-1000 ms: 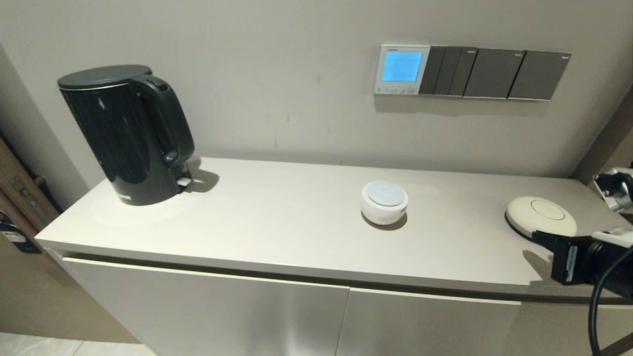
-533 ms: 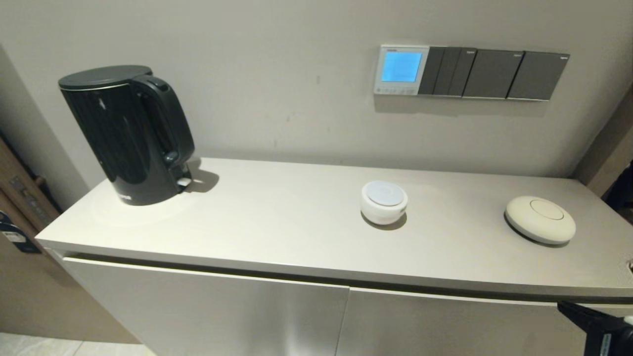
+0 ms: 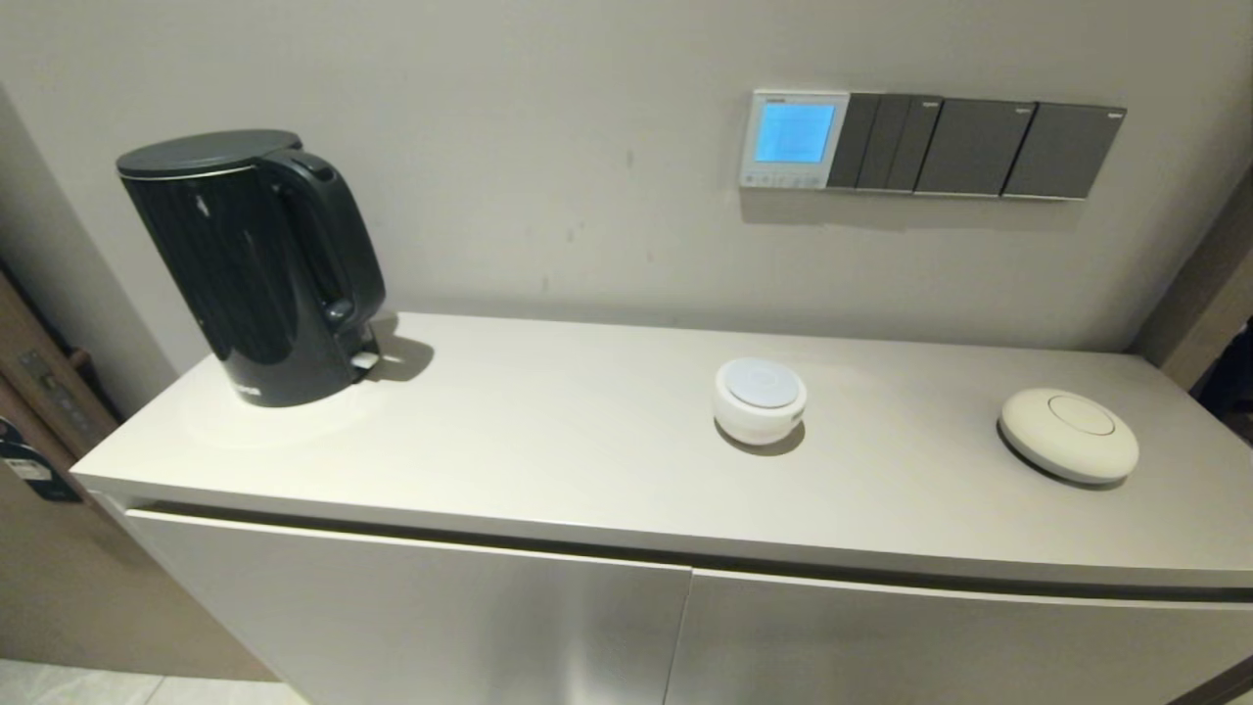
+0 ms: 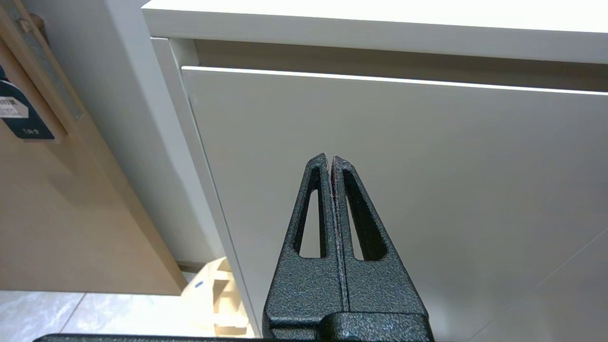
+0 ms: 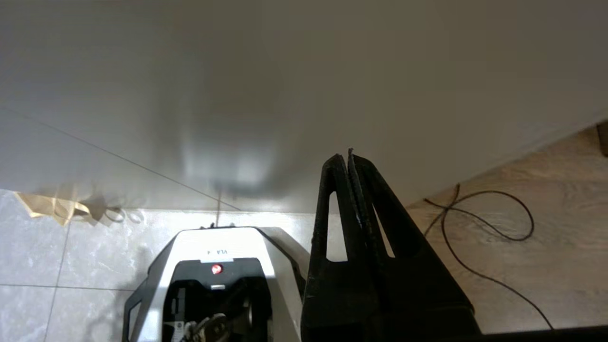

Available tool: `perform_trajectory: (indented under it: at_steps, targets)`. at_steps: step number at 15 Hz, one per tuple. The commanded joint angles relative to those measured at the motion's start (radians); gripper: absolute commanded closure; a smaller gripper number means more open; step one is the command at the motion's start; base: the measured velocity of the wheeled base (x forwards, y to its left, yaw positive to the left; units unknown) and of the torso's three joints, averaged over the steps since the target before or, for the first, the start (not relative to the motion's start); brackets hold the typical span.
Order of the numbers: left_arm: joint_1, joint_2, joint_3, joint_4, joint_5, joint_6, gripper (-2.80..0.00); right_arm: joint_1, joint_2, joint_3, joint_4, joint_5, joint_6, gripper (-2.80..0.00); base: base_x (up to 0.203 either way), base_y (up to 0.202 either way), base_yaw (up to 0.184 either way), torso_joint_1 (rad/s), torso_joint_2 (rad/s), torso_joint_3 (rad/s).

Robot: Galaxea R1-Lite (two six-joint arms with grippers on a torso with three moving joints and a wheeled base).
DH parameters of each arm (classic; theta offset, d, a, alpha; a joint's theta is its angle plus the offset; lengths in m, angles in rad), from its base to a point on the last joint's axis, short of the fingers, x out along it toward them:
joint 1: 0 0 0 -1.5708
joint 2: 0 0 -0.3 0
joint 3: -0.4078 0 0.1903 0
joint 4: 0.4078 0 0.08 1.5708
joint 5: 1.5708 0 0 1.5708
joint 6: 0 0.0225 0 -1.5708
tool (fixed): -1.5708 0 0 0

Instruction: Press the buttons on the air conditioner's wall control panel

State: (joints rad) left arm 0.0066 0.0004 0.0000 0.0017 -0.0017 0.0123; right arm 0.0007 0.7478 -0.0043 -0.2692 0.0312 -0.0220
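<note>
One panel (image 3: pixel 793 138): small, square, silver-white frame around a glowing light-blue screen, fixed to the far wall, right of centre, above the tabletop (image 3: pixel 548 431). One row of buttons (image 3: pixel 783 179): tiny silver-grey keys along the panel's lower edge; their count cannot be told.

Dark grey switch plates (image 3: pixel 974 147): a flat matte band touching the panel's right side, running rightward; three narrow rockers, then two wide plates.

One kettle (image 3: pixel 255 264): glossy black, tall and tapered, with a loop handle; far left on the tabletop.

One white puck (image 3: pixel 761 399): round, squat, with a pale bluish flat top; centre-right, below the panel.

One cream disc (image 3: pixel 1069 434): low smooth dome with a circular inset; far right.

One tabletop: pale beige, smooth, matte, rectangular. Two cabinet doors (image 3: pixel 411 627) beneath, flat and plain.

Two claws, neither in the head view. Left claw (image 4: pixel 330 159): black, rough-textured, triangular slotted fingers pressed together, low before the left cabinet door. Right claw (image 5: pixel 349 156): same build, fingers together, before the right cabinet door, above the robot's base (image 5: pixel 213 280). One black cable (image 5: pixel 484 228) looped on wood flooring.
</note>
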Motion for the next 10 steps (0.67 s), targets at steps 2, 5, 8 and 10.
perform_trajectory:
  at_steps: [2, 5, 8, 10]
  targets:
    - [0.0, 0.0, 0.0, 0.0, 0.0, 0.0, 0.0, -0.023, -0.137, 0.006, 0.111, 0.013, -0.018, 0.0, 0.0, 0.0, 0.0, 0.0, 0.0, 0.0]
    - [0.001, 0.0, 0.0, 0.0, 0.001, 0.0, 0.0, -0.024, -0.234, 0.005, 0.186, 0.014, -0.024, 0.0, 0.0, 0.0, 0.0, 0.0, 0.0, 0.0]
    - [0.001, 0.0, 0.0, 0.0, 0.0, 0.0, 0.0, -0.027, -0.325, 0.004, 0.221, 0.012, -0.026, 0.0, 0.0, 0.0, 0.0, 0.0, 0.0, 0.0]
    - [0.0, 0.0, 0.0, 0.0, 0.0, 0.0, 0.0, -0.027, -0.367, 0.003, 0.239, 0.005, -0.027, 0.0, 0.0, 0.0, 0.0, 0.0, 0.0, 0.0]
